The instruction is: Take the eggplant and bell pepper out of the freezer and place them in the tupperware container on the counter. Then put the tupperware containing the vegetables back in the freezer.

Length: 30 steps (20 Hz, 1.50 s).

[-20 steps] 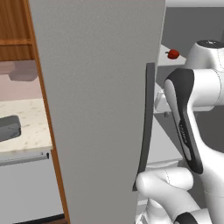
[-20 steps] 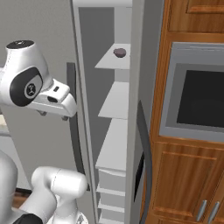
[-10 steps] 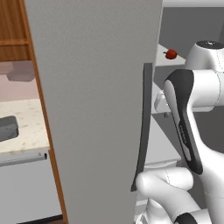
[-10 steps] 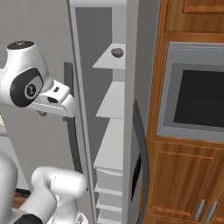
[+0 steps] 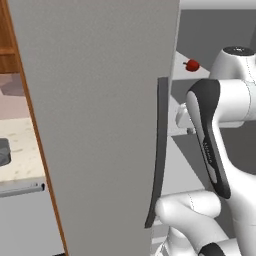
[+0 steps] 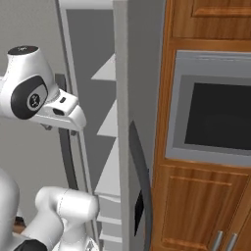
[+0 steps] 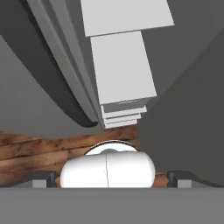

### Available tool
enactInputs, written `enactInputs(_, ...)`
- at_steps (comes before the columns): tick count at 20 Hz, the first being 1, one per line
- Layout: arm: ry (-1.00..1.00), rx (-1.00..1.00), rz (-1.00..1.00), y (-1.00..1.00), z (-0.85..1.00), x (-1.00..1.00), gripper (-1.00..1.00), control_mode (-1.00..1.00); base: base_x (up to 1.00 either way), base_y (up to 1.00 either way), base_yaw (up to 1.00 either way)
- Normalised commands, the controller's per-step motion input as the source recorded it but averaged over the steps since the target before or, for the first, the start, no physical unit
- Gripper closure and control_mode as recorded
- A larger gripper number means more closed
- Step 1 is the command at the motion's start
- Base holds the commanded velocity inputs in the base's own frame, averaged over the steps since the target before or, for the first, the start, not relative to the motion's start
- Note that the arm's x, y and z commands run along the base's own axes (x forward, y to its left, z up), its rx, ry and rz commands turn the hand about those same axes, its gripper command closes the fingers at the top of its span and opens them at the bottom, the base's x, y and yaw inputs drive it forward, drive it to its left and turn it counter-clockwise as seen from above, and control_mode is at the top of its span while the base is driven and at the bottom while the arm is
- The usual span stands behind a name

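My gripper looks down the inside of the freezer, and its two finger tips sit far apart at the bottom corners of the hand view, so my jaws are spread wide with nothing between them. Ahead of the gripper, pale shelves step down one below another, with a few thin drawer edges stacked at the bottom and a strip of wooden floor under them.

From the left base view, the big grey door stands shut just to the left of my arm, and its long dark curved handle runs down right beside my forearm (close, though I cannot tell whether they touch). The bell pepper is a small red lump on a pale shelf inside the freezer, up above and behind my arm, well apart from the gripper.

Far off to the left of the door lies the counter, beige and speckled, and at its very edge I can make out a dark grey corner of the tupperware container. A grey-fronted drawer with a bar handle sits beneath it.

From the right base view, my wrist reaches in toward the freezer shelves, a second dark handle curves down the freezer's right edge, and an oven is set in wooden cabinets further right.
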Motion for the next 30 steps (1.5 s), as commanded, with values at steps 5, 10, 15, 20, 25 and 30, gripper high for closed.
enactInputs(5, 0.0, 0.0, 0.0, 0.0, 0.0, 0.0, -1.0, 1.0, 0.09, -0.51, 0.0)
enactInputs(10, 0.0, 0.0, 0.0, 0.0, 0.0, 0.0, -1.0, 1.0, 0.38, -0.28, 0.0)
enactInputs(15, 0.0, 0.0, 0.0, 0.0, 0.0, 0.0, -1.0, 1.0, 0.7, -0.21, 0.0)
enactInputs(20, 0.0, 0.0, 0.0, 0.0, 0.0, 0.0, -1.0, 1.0, 0.91, -0.31, 0.0)
enactInputs(25, 0.0, 0.0, 0.0, 0.0, 0.0, 0.0, -1.0, 1.0, 0.23, -0.28, 0.0)
enactInputs(30, -0.06, 0.0, 0.0, -0.35, 0.05, 0.0, -1.0, -1.0, 0.0, 0.0, 0.0)
